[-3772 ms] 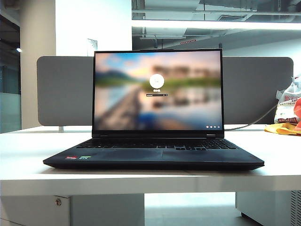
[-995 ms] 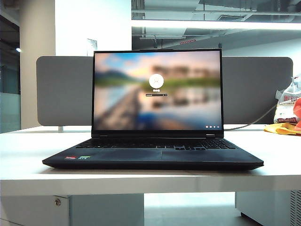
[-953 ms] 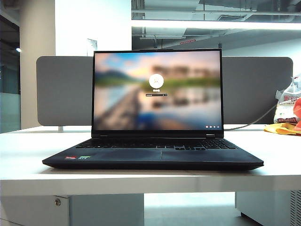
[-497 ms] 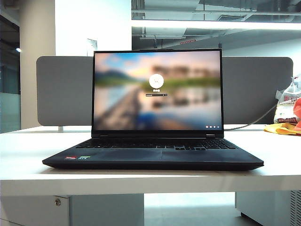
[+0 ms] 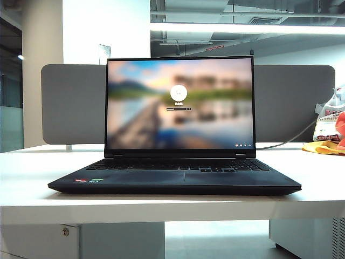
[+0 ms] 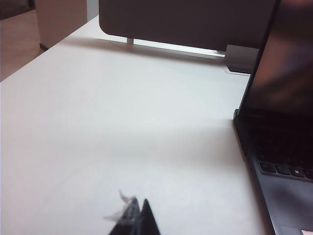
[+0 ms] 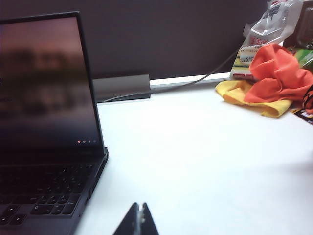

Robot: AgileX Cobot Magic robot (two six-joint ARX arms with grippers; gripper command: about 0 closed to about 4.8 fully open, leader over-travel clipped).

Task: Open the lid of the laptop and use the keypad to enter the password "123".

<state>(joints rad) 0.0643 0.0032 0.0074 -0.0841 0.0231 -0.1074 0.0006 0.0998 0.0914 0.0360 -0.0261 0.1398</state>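
Both grippers, left and right, pinched together | laptop unmoved | lid unchanged, upright

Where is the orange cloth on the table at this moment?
The orange cloth lies at the far right of the table in the exterior view, on a yellow cloth, well right of the laptop and before the grey divider.

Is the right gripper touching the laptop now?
Apart. The right wrist view shows bare white table between the shut right gripper and the laptop.
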